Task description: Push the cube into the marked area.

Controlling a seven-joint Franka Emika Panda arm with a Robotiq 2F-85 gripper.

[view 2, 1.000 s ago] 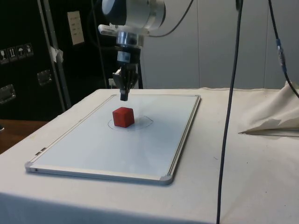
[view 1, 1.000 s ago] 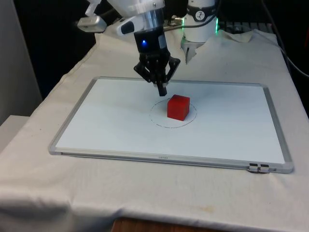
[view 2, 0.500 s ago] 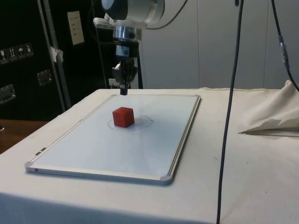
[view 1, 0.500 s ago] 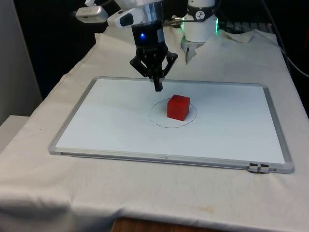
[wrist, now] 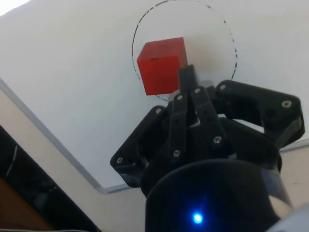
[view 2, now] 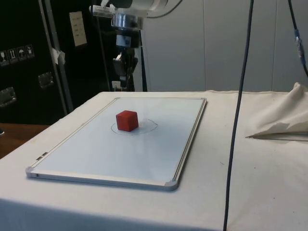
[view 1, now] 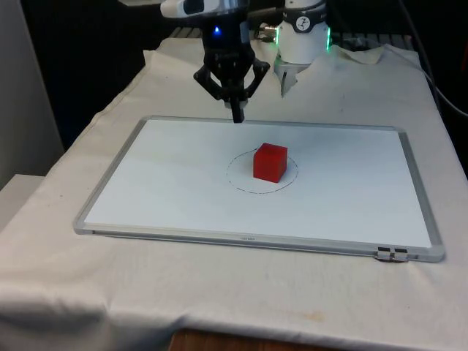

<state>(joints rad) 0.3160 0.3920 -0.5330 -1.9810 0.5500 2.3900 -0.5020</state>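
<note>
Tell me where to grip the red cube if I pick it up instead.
Come straight down on the red cube and close the gripper on two opposite upright faces. It sits flat and alone on the whiteboard, inside the dashed circle, with all sides free.

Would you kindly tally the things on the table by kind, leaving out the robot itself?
Cube: 1
Whiteboard: 1
Drawn circle: 1
Cloth: 1
Total: 4
</note>
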